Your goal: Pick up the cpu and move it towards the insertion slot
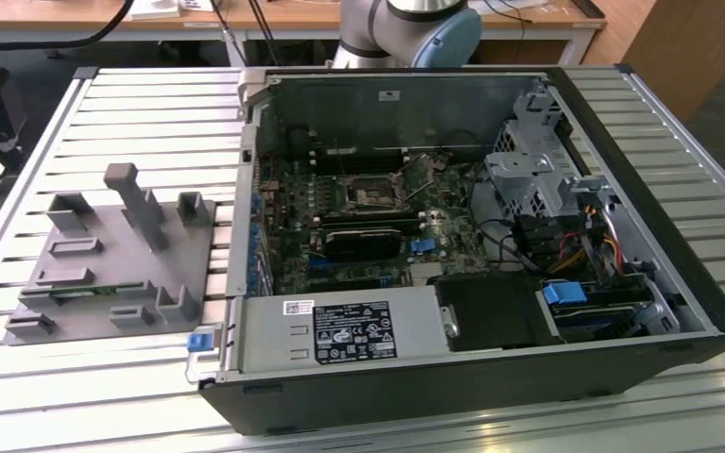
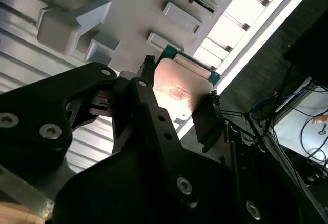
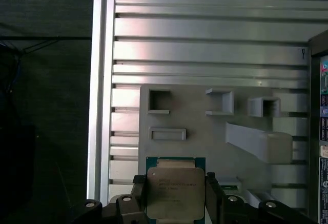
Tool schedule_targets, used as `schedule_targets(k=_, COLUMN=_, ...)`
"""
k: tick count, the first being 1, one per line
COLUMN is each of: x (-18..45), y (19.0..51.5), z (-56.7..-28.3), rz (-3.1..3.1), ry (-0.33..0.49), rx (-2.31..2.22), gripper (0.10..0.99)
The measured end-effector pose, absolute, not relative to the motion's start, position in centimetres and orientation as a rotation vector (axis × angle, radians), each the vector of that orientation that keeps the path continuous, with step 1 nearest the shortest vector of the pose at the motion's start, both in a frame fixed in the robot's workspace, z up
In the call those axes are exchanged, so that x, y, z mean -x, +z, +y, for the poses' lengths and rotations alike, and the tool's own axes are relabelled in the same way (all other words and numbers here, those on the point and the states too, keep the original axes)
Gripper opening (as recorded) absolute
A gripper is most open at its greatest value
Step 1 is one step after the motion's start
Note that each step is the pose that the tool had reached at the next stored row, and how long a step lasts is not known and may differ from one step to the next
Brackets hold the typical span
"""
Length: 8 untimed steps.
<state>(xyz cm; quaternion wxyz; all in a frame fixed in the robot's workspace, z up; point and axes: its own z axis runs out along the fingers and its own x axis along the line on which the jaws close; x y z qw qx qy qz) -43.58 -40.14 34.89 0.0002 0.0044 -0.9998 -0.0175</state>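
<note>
**Robot arm grips processor chip over parts tray.** A robot's gripper (image 3: 176, 203) clamps a square chip (image 3: 176, 192) between its two black fingers (image 3: 212, 197), one pressed to each opposite edge, above a grey plastic tray (image 3: 205, 131) on a slatted metal table (image 3: 205, 29). In the first wrist view the chip shows a silvery lid ringed by a green border and overlaps one edge of the tray. Whether it hangs clear of the tray or touches it, I cannot tell. In the second wrist view the chip (image 2: 179, 88) takes on a coppery sheen, held between the fingers (image 2: 205, 124) of the gripper (image 2: 179, 98). The tray (image 2: 138, 8) and the bright slats of the table (image 2: 246, 3) lie beyond it.

In the exterior view the tray (image 1: 98, 236), studded with upright blocks and pockets, lies on the table (image 1: 148, 113) at the exterior view's left, just beside an open computer case (image 1: 463, 392). The socket (image 1: 372, 192), a square with a dark centre and a silvery frame, sits on the green circuit board (image 1: 280, 241) inside the case. It is well apart from the tray, toward the wall nearest the arm's blue-and-grey base (image 1: 407, 28). A labelled silver box (image 1: 337, 335) fills the case's near corner, and bundled wires (image 1: 577, 250) run along the exterior view's right.
</note>
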Motion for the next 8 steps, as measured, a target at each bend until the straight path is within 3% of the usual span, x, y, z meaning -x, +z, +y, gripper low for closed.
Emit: schedule_targets(k=8, x=43.32, y=35.12, z=-40.13, rz=-3.14, ry=-0.055, rx=-0.014, gripper=0.541)
